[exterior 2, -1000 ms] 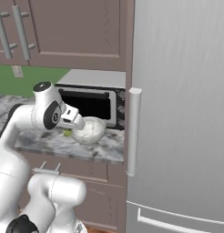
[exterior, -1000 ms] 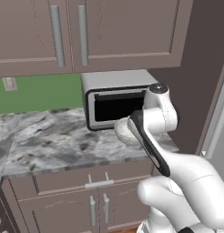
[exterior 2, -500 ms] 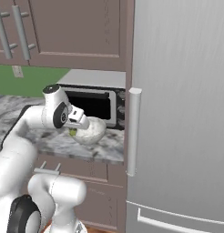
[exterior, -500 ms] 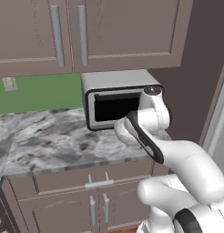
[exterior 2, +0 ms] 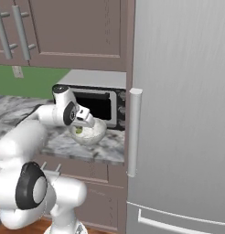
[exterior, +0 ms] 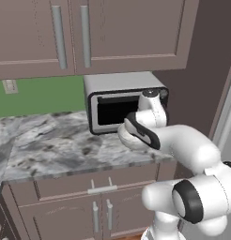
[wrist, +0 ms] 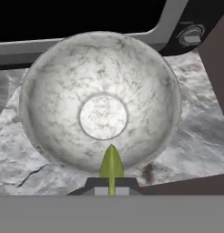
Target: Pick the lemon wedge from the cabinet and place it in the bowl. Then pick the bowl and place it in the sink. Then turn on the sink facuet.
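Observation:
In the hand view, the white marbled bowl (wrist: 102, 104) stands on the grey stone counter right in front of the microwave. My gripper (wrist: 111, 184) is shut on the yellow-green lemon wedge (wrist: 111, 164), whose tip hangs over the bowl's near rim. From the right base view, the gripper (exterior 2: 81, 128) holds the lemon wedge (exterior 2: 78, 131) over the left side of the bowl (exterior 2: 92, 133). The taupe cabinet (exterior: 89, 33) above has its doors closed.
A silver microwave (exterior: 122, 101) with a dark window stands just behind the bowl. A tall steel fridge (exterior 2: 187, 114) with a vertical handle walls off the right. The marbled counter (exterior: 47, 145) stretches left, with drawers and doors below it.
The arm has reached forward and to the right, carrying the lemon wedge from beside the bowl to above its near rim. The bowl has stayed in place.

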Robot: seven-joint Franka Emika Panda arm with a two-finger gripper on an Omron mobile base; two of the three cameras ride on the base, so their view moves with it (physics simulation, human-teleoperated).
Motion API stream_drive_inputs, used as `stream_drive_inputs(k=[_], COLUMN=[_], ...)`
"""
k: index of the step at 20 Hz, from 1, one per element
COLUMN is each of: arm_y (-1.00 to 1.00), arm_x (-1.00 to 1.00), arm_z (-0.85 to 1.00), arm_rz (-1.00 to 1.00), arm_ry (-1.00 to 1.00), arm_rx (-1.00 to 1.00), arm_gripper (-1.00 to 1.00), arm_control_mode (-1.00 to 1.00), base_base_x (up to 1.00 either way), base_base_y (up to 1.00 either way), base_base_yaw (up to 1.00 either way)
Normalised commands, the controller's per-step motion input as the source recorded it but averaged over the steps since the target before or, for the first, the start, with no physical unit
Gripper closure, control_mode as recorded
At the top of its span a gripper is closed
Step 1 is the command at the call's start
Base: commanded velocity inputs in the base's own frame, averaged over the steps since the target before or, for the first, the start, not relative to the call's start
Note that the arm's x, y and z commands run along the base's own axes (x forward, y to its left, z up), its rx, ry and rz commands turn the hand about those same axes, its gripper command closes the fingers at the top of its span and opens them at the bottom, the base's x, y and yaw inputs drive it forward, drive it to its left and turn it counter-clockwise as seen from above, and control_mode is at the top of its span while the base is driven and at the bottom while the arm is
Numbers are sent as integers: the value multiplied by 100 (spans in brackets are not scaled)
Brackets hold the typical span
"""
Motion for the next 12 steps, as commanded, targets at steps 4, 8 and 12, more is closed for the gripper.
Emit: stream_drive_inputs(k=[4,8,12], arm_y=[0,-1,-1], arm_x=[47,40,24], arm_z=[-41,-37,-29], arm_rz=[0,0,0], arm_ry=[2,4,3], arm_rx=[0,0,0], arm_gripper=[100,100,100], arm_control_mode=[-100,-100,-100], base_base_x=[0,0,0], base_base_y=[0,0,0], base_base_yaw=[0,0,0])
